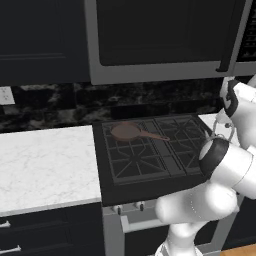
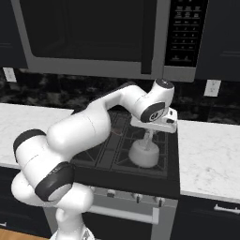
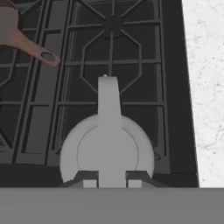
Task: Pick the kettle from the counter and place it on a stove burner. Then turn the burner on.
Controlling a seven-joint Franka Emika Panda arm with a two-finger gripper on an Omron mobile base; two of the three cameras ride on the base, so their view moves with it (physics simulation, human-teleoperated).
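The silver-grey kettle [image 2: 143, 153] [image 3: 107, 153] hangs by its arched handle from my gripper [image 2: 148, 136] [image 3: 111, 178], which is shut on the handle. It sits low over the front right stove burner [image 2: 158, 165] of the black cooktop; I cannot tell whether its base touches the grate. Its spout points toward the rear right burner [image 3: 113, 25]. The white marble counter [image 2: 211, 154] [image 3: 205, 65] lies just right of the stove, and another stretch of it [image 1: 45, 165] lies to the left.
A copper-brown long-handled pan [image 1: 127, 131] [image 3: 11, 30] rests on the rear left burner. Stove knobs [image 2: 136, 198] [image 1: 137, 205] line the front panel below the cooktop. A microwave [image 2: 93, 33] hangs above the stove.
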